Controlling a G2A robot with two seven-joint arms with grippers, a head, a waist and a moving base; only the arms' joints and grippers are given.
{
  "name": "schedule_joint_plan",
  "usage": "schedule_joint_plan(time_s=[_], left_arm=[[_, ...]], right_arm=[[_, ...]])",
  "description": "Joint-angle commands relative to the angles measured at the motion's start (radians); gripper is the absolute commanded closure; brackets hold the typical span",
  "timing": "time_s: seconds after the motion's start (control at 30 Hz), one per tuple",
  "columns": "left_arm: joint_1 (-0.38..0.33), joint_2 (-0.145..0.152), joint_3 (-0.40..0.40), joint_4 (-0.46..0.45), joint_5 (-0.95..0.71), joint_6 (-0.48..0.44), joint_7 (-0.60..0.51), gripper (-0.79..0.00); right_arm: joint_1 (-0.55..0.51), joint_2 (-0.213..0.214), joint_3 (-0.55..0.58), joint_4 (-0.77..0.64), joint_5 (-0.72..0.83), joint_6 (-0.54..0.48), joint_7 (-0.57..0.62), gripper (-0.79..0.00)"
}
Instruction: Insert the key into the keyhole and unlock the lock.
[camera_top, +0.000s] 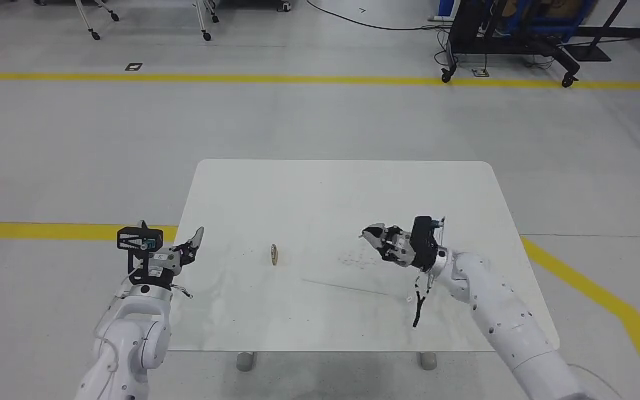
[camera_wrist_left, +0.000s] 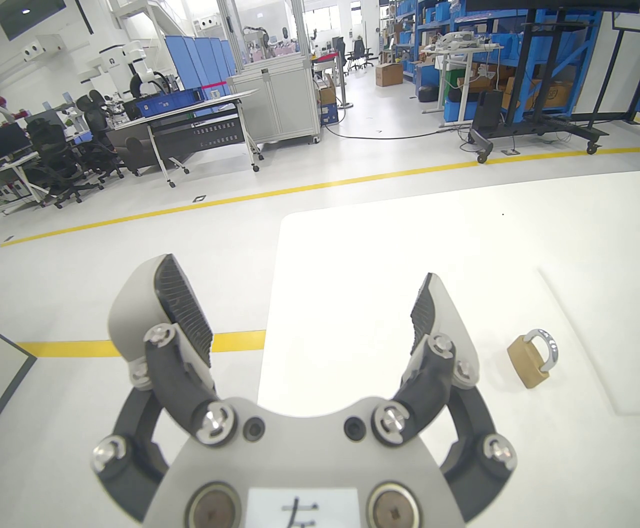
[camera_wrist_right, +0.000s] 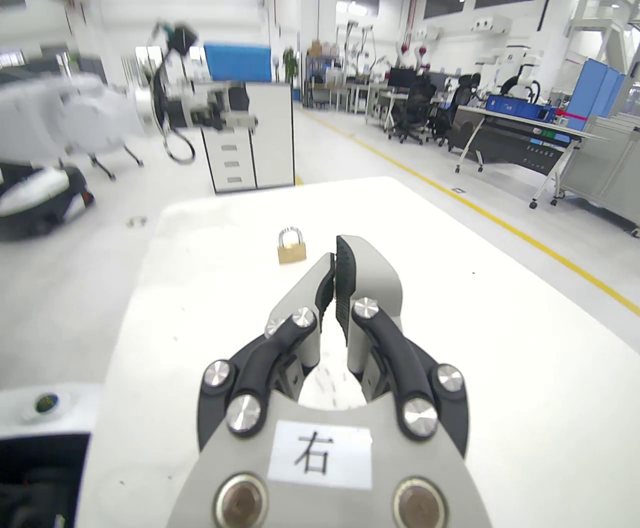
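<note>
lock: brass padlock (camera_top: 273, 254) (camera_wrist_left: 531, 360) (camera_wrist_right: 291, 246), left of centre on the white tabletop (camera_top: 350, 190), nearer the robot's edge than the far one.
lock axis: looks upright on its base, shackle up. From the top it's a thin sliver running near-to-far; broad face toward the right arm.
left end effector (camera_top: 195, 240) (camera_wrist_left: 300, 280): fingers spread wide, at the tabletop's left edge, pointing toward the far side, apart from the lock.
right end effector (camera_top: 372, 236) (camera_wrist_right: 334, 260): fingers pressed together, right of centre, aimed at the lock, well apart.
room: bare tabletop all round the lock, widest toward the right edge.
</note>
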Motion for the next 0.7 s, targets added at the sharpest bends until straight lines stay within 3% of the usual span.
schedule_joint_plan(time_s=[0.0,0.1,0.57,0.67], left_arm=[[0.000,0.000,0.000,0.000,0.000,0.000,0.000,-0.785],[0.000,0.000,0.000,0.000,0.000,0.000,0.000,-0.785],[0.000,0.000,0.000,0.000,0.000,0.000,0.000,-0.785],[0.009,-0.004,-0.013,0.003,-0.073,0.003,0.014,-0.785]], right_arm=[[-0.014,0.003,-0.024,-0.005,0.165,-0.019,0.003,0.000],[-0.021,0.021,-0.089,-0.029,0.371,-0.019,0.046,0.000],[-0.021,0.021,-0.089,-0.029,0.371,-0.019,0.046,0.000],[-0.021,0.021,-0.089,-0.029,0.371,-0.019,0.046,0.000]])
